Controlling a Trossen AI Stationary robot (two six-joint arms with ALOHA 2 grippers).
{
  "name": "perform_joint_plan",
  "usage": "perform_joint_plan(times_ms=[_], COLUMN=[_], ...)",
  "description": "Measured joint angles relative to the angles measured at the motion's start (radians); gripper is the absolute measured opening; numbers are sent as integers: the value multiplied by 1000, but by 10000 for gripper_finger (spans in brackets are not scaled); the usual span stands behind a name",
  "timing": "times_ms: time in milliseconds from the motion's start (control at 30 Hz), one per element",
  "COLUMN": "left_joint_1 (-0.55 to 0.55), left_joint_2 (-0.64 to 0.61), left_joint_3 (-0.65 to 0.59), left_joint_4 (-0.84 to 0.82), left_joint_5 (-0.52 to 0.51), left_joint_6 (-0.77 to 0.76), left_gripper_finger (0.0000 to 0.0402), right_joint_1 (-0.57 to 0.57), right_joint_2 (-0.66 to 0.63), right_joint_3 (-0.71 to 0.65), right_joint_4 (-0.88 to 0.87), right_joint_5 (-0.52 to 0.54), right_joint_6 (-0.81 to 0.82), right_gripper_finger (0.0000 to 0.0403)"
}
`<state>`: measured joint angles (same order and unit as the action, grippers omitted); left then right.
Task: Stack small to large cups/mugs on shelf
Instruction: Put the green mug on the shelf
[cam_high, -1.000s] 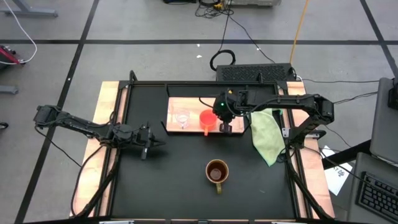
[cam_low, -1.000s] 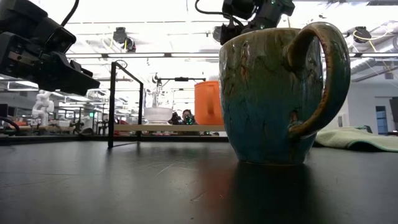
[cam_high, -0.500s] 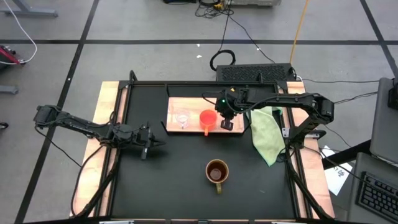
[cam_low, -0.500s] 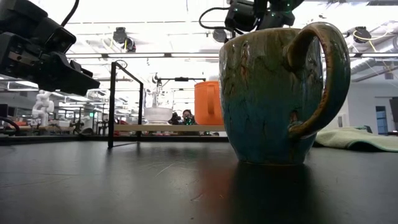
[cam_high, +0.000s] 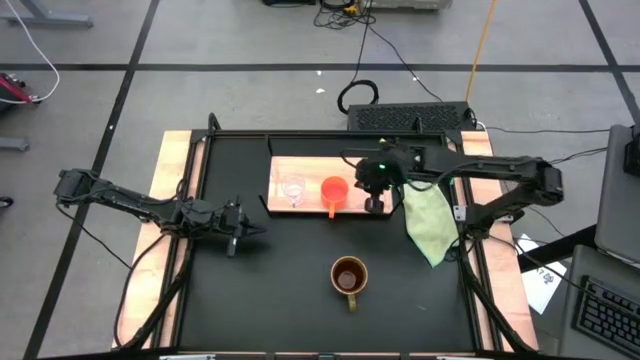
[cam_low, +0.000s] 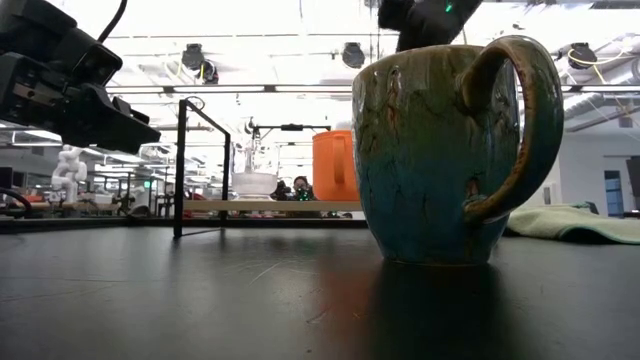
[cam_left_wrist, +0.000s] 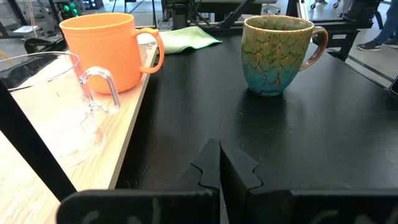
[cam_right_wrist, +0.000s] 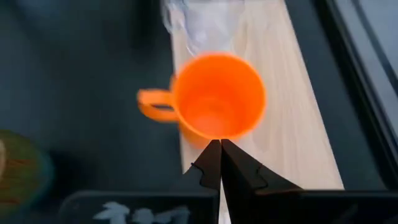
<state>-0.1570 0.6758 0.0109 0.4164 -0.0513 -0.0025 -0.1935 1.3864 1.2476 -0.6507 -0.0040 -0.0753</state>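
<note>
- High view: right gripper (cam_high: 374, 203), clenched and empty, hangs over the shelf (cam_high: 310, 165); orange mug (cam_high: 334, 190) just beside it, glass cup (cam_high: 293, 190) beyond, brown mug (cam_high: 348, 275) well apart.
- Left wrist view: left gripper (cam_left_wrist: 220, 167) clenched; three cups ahead.
- No writing is legible.
</note>
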Motion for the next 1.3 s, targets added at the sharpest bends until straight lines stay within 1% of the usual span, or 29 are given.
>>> perform_joint_plan(times_ms=[100,300,467,667,767,967,1100,1300], left_joint_1=[0,0,0,0,0,0,0,0], left_joint_2=[0,-2,-2,-2,-2,-2,-2,-2], left_joint_3=[0,0,0,0,0,0,0,0], left_joint_4=[1,8,9,9,26,75,84,100], left_joint_5=[-1,-3,-6,-10,-10,-12,-31,-49], left_joint_6=[0,0,0,4,4,0,0,-3], left_gripper_finger=[3,3,3,3,3,3,3,3], right_joint_1=[20,46,88,154,184,227,238,237], right_joint_2=[-93,-306,-478,-646,-702,-767,-818,-935], right_joint_3=[-56,-216,-356,-504,-552,-624,-678,-787], right_joint_4=[44,87,115,206,232,230,244,327], right_joint_5=[-1,9,81,86,86,86,86,84], right_joint_6=[25,77,133,169,169,176,184,186], right_gripper_finger=[0,0,0,0,0,0,0,0])
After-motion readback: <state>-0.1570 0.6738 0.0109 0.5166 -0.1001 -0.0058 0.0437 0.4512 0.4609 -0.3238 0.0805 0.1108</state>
